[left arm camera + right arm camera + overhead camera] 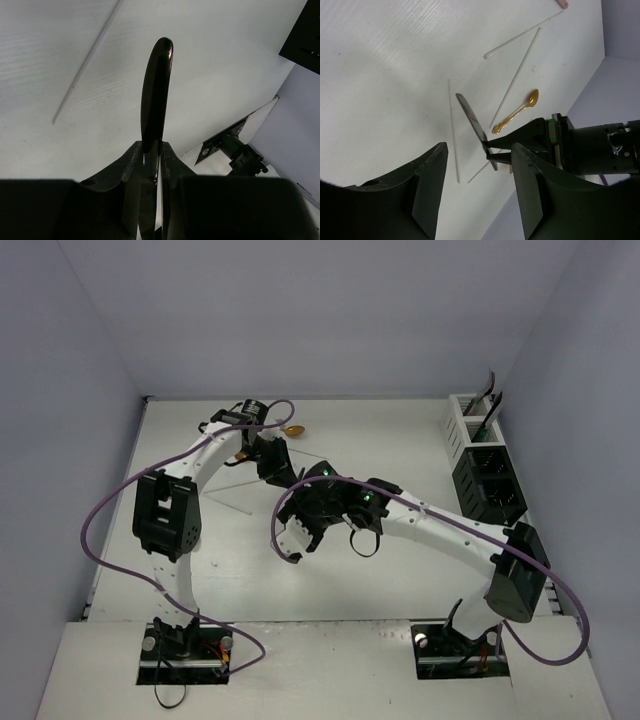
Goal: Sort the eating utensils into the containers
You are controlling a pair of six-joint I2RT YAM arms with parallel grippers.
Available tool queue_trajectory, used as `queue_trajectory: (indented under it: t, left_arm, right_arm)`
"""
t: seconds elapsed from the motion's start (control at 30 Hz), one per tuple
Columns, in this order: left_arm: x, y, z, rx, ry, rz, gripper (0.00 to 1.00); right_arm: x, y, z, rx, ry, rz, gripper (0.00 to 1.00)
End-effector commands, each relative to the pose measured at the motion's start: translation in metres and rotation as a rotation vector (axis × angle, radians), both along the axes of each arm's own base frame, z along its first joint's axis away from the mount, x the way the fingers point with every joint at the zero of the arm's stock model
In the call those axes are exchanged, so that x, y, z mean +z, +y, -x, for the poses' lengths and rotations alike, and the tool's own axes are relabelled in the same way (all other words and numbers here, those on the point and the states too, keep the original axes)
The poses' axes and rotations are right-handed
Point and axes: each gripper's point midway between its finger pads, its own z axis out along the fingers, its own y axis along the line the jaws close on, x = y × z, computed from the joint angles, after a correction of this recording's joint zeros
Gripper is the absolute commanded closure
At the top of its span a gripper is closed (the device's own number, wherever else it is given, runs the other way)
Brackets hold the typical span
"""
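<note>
White desk (225, 65) below, your left fingers (127, 170) are clamping the black-handled knife (156, 90) at the blade root, handle pointing twelve o'clock, probably stiff, light and slippery, while your right fingers (427, 190) are hanging wide.

The flat white ribbed tabletop (400, 435) is being enclosed by a plain pale lavender-grey back wall (320, 310) at 12 o'clock, a matching left wall (50, 420) at 9 o'clock and a matching right wall (595, 380) at 3 o'clock. The scene is being lit softly and evenly.

Gold spoon (516, 113) — black knife (156, 95).
</note>
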Motion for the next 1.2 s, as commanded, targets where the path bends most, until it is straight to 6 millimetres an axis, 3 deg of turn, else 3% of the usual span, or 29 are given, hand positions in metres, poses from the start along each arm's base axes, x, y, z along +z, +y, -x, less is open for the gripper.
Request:
queue_trajectory:
  t: [0.0,0.43,0.67,0.9,0.97,1.07,1.17]
  left_arm:
    - [0.034,-0.013,0.013,-0.003,0.022,0.119,1.00]
    - [0.044,-0.032,0.036,-0.089,0.088,0.235,1.00]
    - [0.048,-0.035,0.038,-0.096,0.089,0.245,1.00]
    - [0.048,-0.035,0.037,-0.097,0.083,0.242,1.00]
    - [0.047,-0.035,0.036,-0.097,0.078,0.239,1.00]
    - [0.043,-0.031,0.033,-0.093,0.064,0.218,0.81]
    - [0.043,-0.022,0.026,-0.068,0.018,0.174,0.49]
  right_arm:
    - [0.020,0.017,-0.010,0.005,-0.018,-0.055,0.50]
    - [0.002,0.014,-0.028,-0.006,-0.002,-0.018,0.55]
    - [0.001,0.015,-0.030,-0.006,0.004,-0.015,0.84]
    - [-0.002,0.013,-0.029,-0.010,0.015,0.001,1.00]
    - [-0.002,0.011,-0.028,-0.017,0.021,0.006,1.00]
    - [0.001,0.010,-0.029,-0.039,0.029,-0.001,1.00]
    - [0.011,0.011,-0.030,-0.076,0.049,-0.030,1.00]
